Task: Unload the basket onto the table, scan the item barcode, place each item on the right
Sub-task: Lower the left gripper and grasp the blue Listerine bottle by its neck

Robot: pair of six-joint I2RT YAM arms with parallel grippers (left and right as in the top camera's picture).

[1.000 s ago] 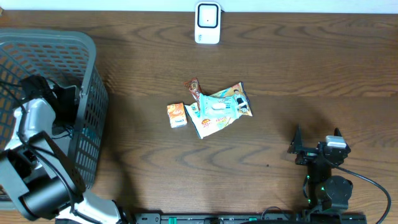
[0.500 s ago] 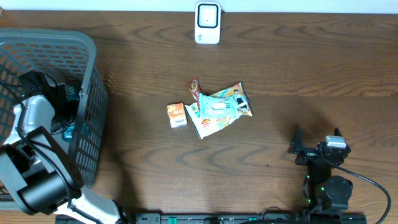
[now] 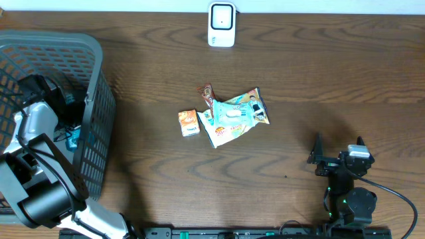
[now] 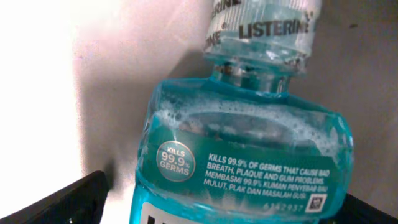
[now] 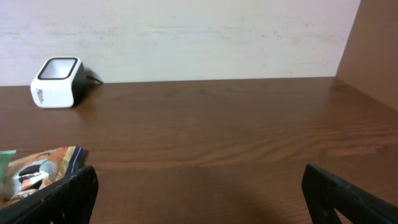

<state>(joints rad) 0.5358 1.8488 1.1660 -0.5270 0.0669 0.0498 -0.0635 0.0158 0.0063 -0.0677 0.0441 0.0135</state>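
A teal Listerine mouthwash bottle (image 4: 249, 155) lies inside the grey mesh basket (image 3: 93, 60) at the table's left end; only a teal sliver (image 3: 72, 137) of it shows from overhead. My left gripper (image 4: 230, 208) is down in the basket (image 3: 66, 116), open, its dark fingers either side of the bottle with a gap showing at the left finger (image 4: 62, 202). The white barcode scanner (image 3: 221, 24) stands at the far edge, also seen in the right wrist view (image 5: 58, 82). My right gripper (image 3: 339, 151) rests open near the front right, nothing between its fingers (image 5: 199, 193).
A pile of items lies mid-table: a pale green wipes pack (image 3: 234, 111) on snack packets (image 3: 226, 133), and a small orange box (image 3: 188, 123) beside them. The packets' corner shows at the left of the right wrist view (image 5: 37, 171). The basket's walls surround the left arm.
The left arm's wrist has shifted slightly to the left inside the basket. The right arm and the items on the table have not moved.
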